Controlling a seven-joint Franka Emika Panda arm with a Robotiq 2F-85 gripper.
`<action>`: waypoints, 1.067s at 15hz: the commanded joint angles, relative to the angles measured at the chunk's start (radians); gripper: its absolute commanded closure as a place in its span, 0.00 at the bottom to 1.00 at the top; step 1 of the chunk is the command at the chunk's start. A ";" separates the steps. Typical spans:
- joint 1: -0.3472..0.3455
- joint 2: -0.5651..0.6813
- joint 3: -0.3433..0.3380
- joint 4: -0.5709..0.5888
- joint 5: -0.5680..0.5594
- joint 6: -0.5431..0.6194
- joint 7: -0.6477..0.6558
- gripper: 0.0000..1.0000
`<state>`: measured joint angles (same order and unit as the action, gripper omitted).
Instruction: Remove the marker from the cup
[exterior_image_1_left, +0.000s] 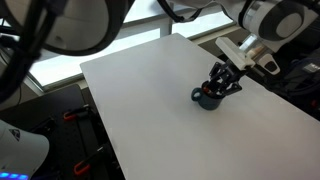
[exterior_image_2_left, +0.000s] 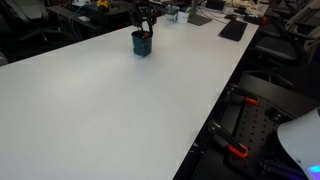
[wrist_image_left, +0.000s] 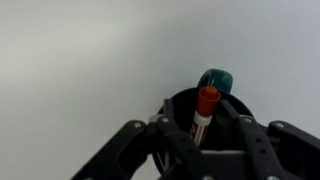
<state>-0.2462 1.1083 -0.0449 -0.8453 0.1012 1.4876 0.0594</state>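
The dark blue cup (exterior_image_1_left: 205, 99) stands on the white table (exterior_image_1_left: 150, 100), and it also shows in the second exterior view (exterior_image_2_left: 141, 45). In the wrist view its handle (wrist_image_left: 216, 78) points away from me. The marker (wrist_image_left: 206, 103) has a white body and a red-orange cap, and it leans inside the cup. My gripper (exterior_image_1_left: 224, 86) hangs right over the cup, and its fingers (wrist_image_left: 200, 118) reach down on either side of the marker. The fingers look open; I see a small gap on one side. The marker's lower end is hidden behind the fingers.
The white table (exterior_image_2_left: 120, 110) (exterior_image_1_left: 270, 100) spreads wide around the cup. Its edge runs close beyond the cup. Dark clutter and a black flat item (exterior_image_2_left: 233, 30) lie at the far end. Black frames with red clamps (exterior_image_2_left: 240, 150) stand beside the table.
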 joint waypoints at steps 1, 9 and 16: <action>-0.008 0.034 0.011 0.060 0.009 -0.046 -0.012 0.58; -0.008 0.043 0.024 0.069 0.006 -0.054 -0.023 0.95; -0.004 -0.020 0.013 0.050 -0.001 -0.064 -0.015 0.95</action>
<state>-0.2514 1.1327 -0.0318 -0.8013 0.1011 1.4625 0.0426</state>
